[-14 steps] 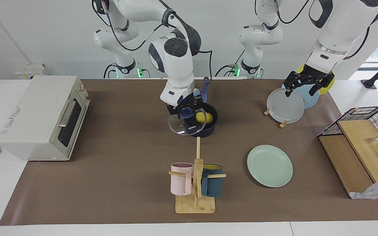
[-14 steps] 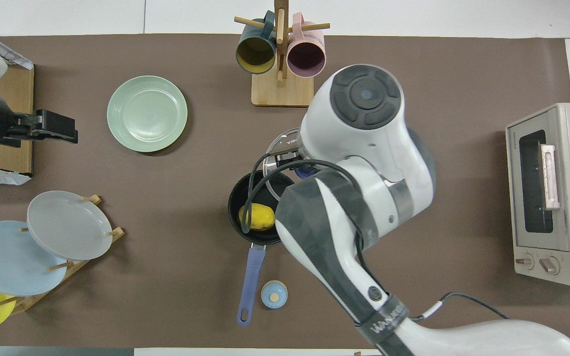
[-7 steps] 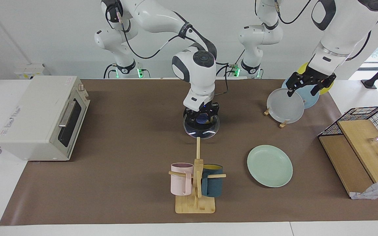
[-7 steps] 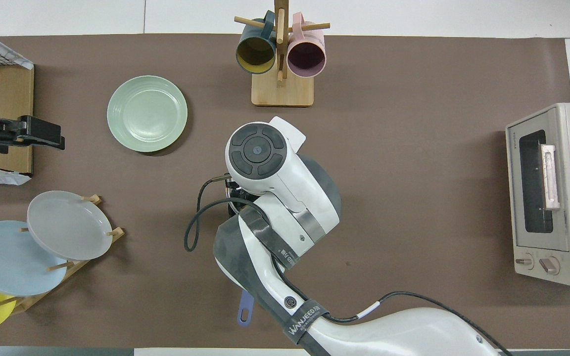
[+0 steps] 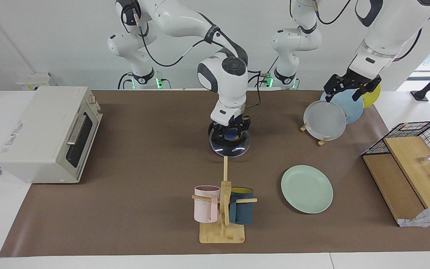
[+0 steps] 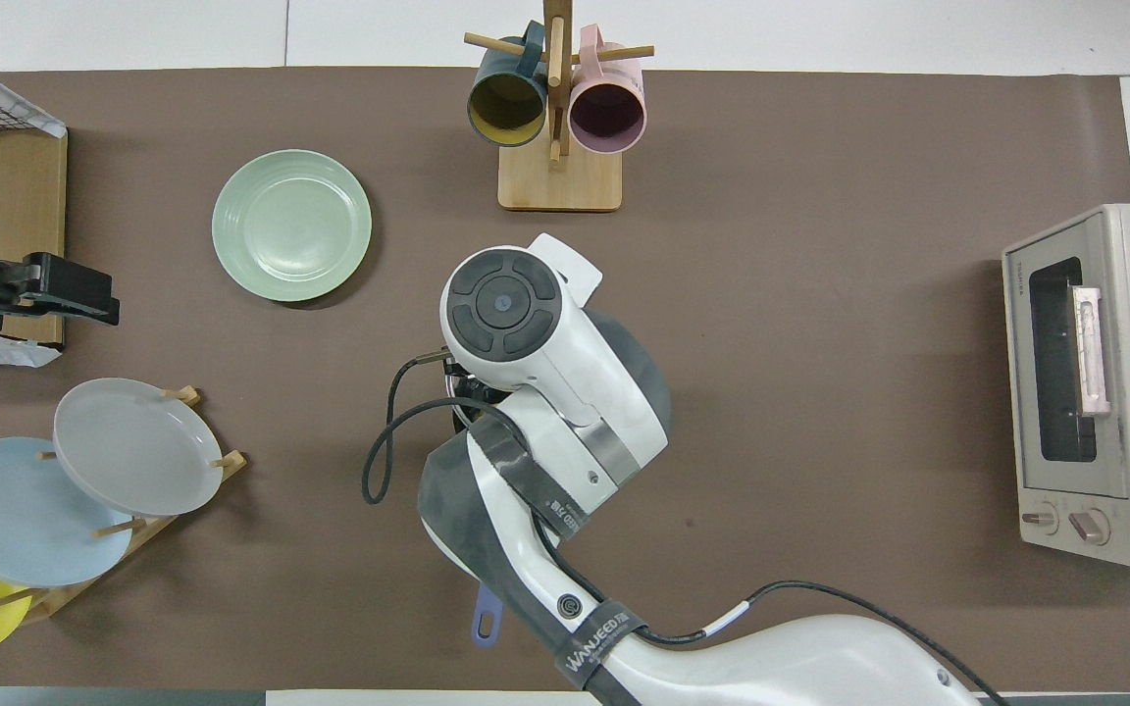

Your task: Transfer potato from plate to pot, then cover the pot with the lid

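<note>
The clear glass lid point(image 5: 233, 149) lies flat over the dark pot at the table's middle and hides the pot's inside. The potato is hidden. My right gripper point(image 5: 231, 134) stands straight down on the lid, its fingers shut around the blue knob. In the overhead view my right arm covers the pot and lid; only the tip of the pot's blue handle point(image 6: 484, 622) shows. The mint-green plate point(image 5: 307, 189) lies bare, farther from the robots than the pot, toward the left arm's end. My left gripper point(image 5: 351, 87) hangs open and empty in the air over the plate rack.
A rack of upright grey, light-blue and yellow plates point(image 5: 325, 120) stands at the left arm's end. A mug tree point(image 5: 223, 201) with a pink and a teal mug stands farther out than the pot. A toaster oven point(image 5: 47, 134) and a wire basket point(image 5: 413, 149) stand at the table's ends.
The right gripper carried the tilted lid from beside the open pot onto it, hiding the potato. Since half a second ago it barely moved. The left gripper shifted a little.
</note>
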